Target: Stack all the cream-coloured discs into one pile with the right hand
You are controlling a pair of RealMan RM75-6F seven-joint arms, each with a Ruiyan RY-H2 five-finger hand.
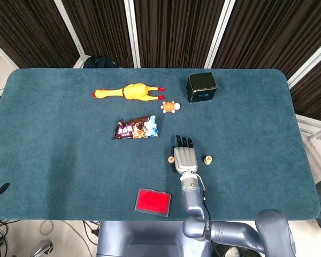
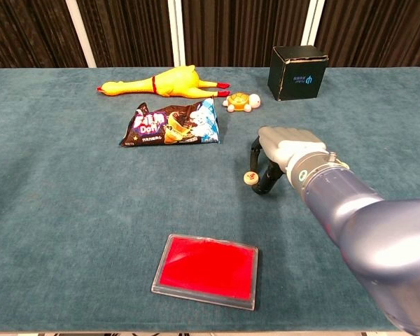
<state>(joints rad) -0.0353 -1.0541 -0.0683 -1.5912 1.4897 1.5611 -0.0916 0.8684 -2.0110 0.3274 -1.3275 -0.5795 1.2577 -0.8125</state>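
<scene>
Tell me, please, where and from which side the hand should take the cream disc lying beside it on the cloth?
Pinch the cream disc by its rim, from above. It lies flat on the blue cloth, so only its edge offers purchase. The right hand stands just beside it, fingers pointing forward.
</scene>
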